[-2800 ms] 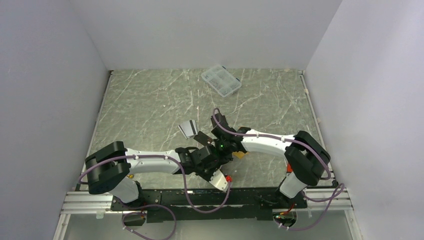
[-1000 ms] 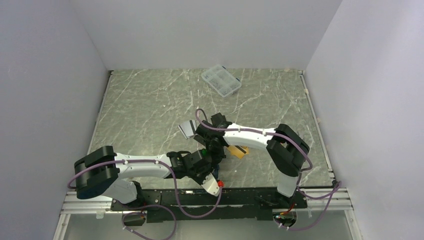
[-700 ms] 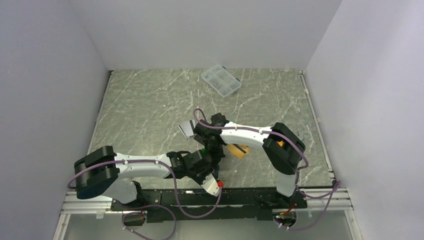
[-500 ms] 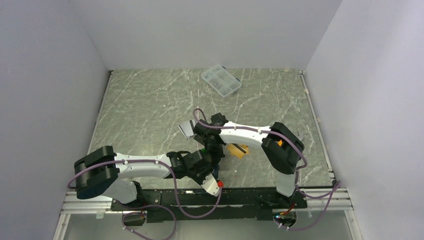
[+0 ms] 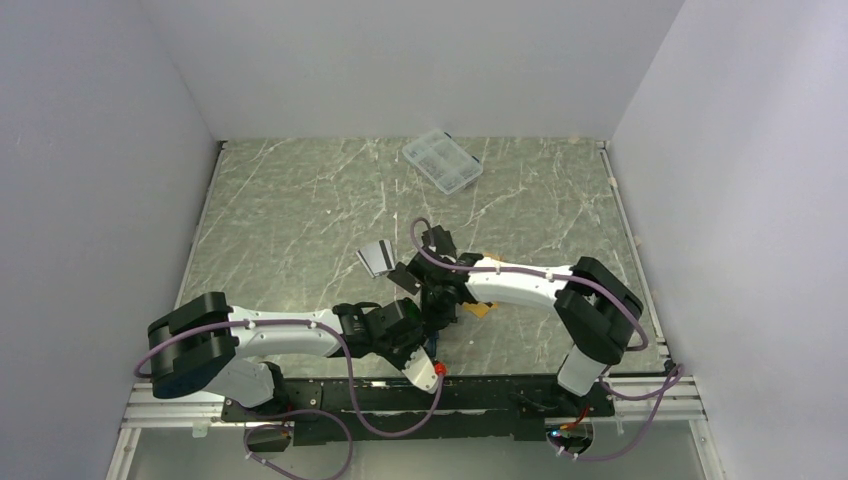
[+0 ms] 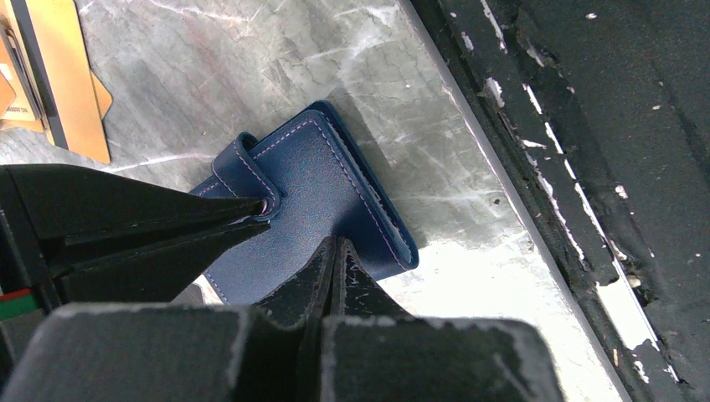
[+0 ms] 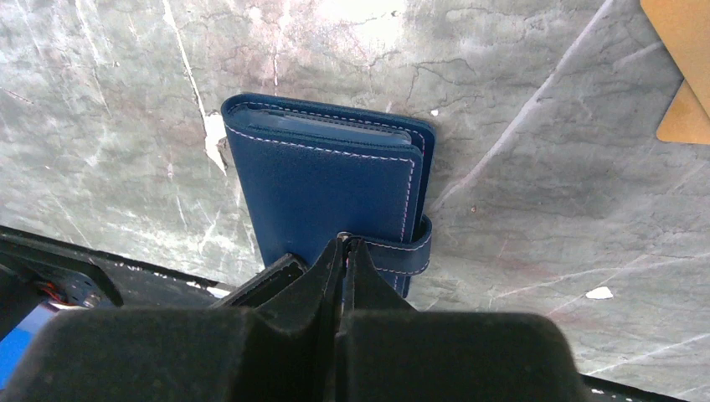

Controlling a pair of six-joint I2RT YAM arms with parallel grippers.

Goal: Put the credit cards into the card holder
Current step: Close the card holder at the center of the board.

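Though folded, card holder (image 7: pixel 322 188) lies flat.

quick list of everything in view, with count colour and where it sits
card holder: one, navy blue, folded shut, flat on the table close to its near edge
orange-gold cards: seemingly two, overlapping, near the card holder but apart from it
silver-grey cards: small fanned stack, count unclear, mid-table left of the right arm's wrist
clear compartment box: one, transparent, far centre
table: one, grey-green marble pattern
left arm, right arm: white with black joints, meeting over the card holder
left pincer: black, shut, tips at the holder's cover
right pincer: black, shut, tips at the snap tab
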